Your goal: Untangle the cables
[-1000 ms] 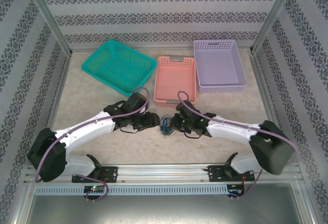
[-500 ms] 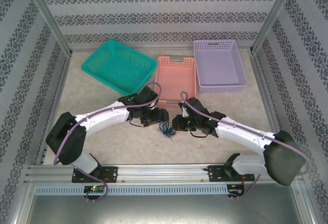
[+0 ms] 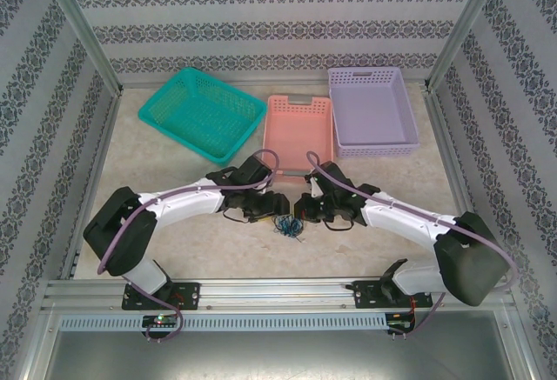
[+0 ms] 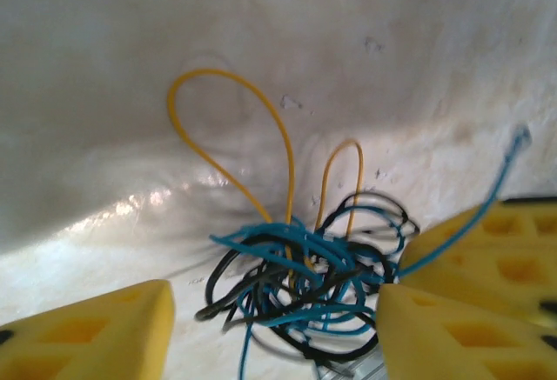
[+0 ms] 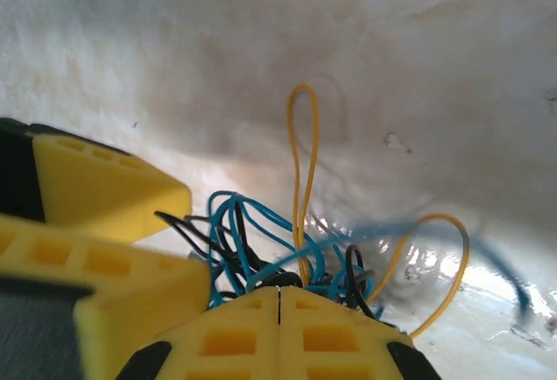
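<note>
On the table (image 3: 157,163), just on the near side of the pink basket (image 3: 298,132) and between my two arms, the cables (image 3: 285,226) lie in one tight knot of blue, black and yellow wire. My left claw (image 4: 274,336) stands apart with the knot between its fingers, while my right claw (image 5: 278,303) is pressed together at the knot's edge, though I cannot tell whether a strand is pinched there. I judge the left should close on one yellow loop (image 4: 231,128) alone and draw it away slowly, never grabbing the whole clump.
</note>
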Motion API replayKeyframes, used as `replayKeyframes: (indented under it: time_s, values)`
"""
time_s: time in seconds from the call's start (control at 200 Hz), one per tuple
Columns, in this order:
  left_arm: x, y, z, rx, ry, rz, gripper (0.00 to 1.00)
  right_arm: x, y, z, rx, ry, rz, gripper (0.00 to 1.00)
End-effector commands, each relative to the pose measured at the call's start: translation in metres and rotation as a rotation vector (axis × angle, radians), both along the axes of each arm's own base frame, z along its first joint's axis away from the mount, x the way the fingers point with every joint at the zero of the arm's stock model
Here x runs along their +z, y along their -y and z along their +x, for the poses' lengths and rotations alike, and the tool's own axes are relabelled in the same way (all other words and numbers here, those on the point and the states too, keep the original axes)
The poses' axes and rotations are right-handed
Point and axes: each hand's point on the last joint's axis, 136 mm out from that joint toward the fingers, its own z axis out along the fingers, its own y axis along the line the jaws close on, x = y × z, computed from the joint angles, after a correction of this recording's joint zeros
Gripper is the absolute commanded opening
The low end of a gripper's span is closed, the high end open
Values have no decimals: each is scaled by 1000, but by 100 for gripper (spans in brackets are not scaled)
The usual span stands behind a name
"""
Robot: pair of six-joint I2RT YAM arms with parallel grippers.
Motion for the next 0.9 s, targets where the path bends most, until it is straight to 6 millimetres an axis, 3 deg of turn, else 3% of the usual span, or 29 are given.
replayKeyframes:
  time_s: [0.0,0.09,0.335,0.41,0.515,0.669,0.899]
  values:
    - [24,3,-3,-38,91,-58,70,5,-7,0,35,-31,38,5]
    - [23,5,-11,-112,86,-65,70,0,-8,-3,52,-69,41,5]
    - [-6,18,-23,-270,-3,-50,65,-11,-5,-5,64,-127,22,7]
    - [-19,15,-21,-272,-15,-12,58,-12,-4,-4,61,-131,18,7]
    - [-34,9,-16,-244,-13,49,40,-12,-3,-3,59,-136,19,9]
    - [-42,-17,2,-111,43,196,0,-13,7,-3,44,-138,-17,12]
    - [-30,-69,5,115,43,279,0,-20,63,-3,-99,-110,-150,10]
